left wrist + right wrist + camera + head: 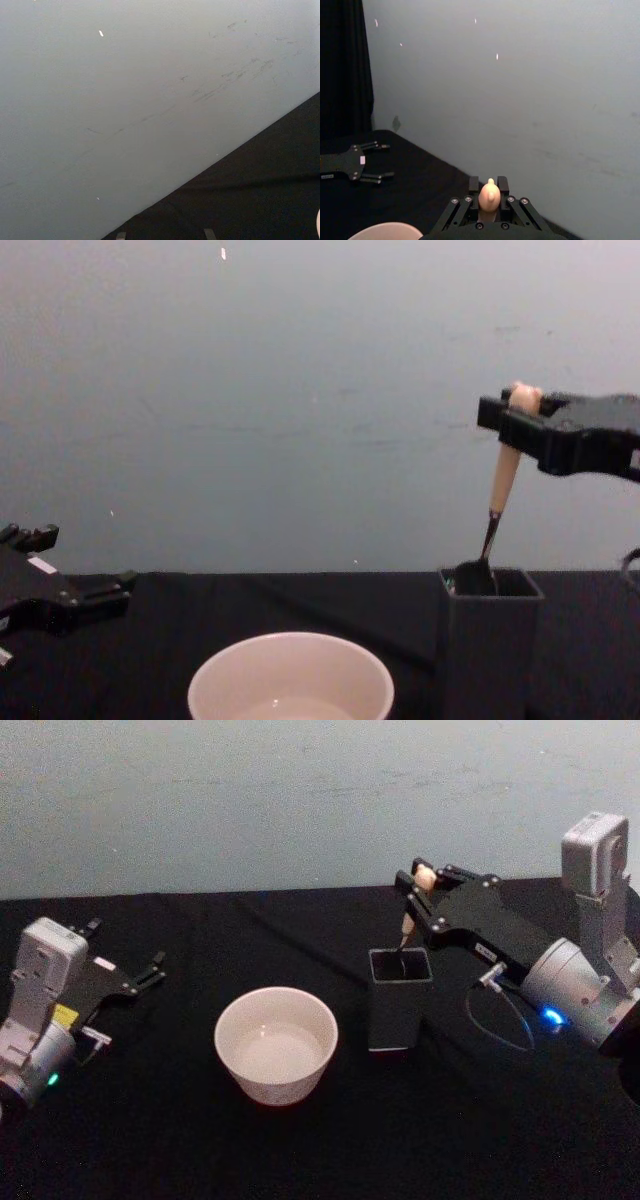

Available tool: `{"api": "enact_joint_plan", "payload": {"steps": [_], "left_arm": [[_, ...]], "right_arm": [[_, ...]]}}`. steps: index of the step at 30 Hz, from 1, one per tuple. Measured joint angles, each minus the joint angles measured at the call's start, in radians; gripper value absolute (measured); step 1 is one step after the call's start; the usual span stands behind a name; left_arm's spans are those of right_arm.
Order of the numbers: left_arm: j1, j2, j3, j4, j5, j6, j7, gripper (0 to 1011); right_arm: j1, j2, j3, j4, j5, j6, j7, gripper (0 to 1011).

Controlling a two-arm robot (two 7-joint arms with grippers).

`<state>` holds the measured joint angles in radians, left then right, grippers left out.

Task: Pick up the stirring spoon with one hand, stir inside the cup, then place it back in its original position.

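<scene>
My right gripper (416, 880) is shut on the top of the stirring spoon (504, 478), just under its bear-head knob (489, 196). The spoon hangs nearly upright, slightly tilted. Its metal bowl (474, 578) sits at the mouth of the dark grey square holder (399, 998), level with the rim. The cream-white cup (276, 1042) stands to the left of the holder (487, 645), apart from it, with some water in it. At the table's left, away from both, my left gripper (122, 972) rests open with nothing held.
A black cloth (470, 1140) covers the table, and a pale grey wall (300, 800) rises behind its far edge. A thin cable loop (498, 1010) hangs from my right arm beside the holder. There is free room in front of the cup and the holder.
</scene>
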<state>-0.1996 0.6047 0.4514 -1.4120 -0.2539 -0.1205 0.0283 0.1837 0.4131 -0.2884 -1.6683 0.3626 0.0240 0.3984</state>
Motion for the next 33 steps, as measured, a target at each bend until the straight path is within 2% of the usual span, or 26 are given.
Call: {"api": "enact_joint_plan", "payload": {"steps": [9, 21, 33], "left_arm": [[0.000, 0.000, 0.000, 0.000, 0.000, 0.000, 0.000, 1001], [0.000, 0.000, 0.000, 0.000, 0.000, 0.000, 0.000, 1001], [0.000, 0.000, 0.000, 0.000, 0.000, 0.000, 0.000, 1001]], "right_arm": [[0.010, -0.015, -0.018, 0.039, 0.020, 0.050, -0.021, 215], [0.012, -0.056, -0.025, 0.097, 0.028, 0.073, -0.070, 215], [-0.005, -0.069, -0.019, 0.114, 0.032, 0.087, -0.090, 215]]}}
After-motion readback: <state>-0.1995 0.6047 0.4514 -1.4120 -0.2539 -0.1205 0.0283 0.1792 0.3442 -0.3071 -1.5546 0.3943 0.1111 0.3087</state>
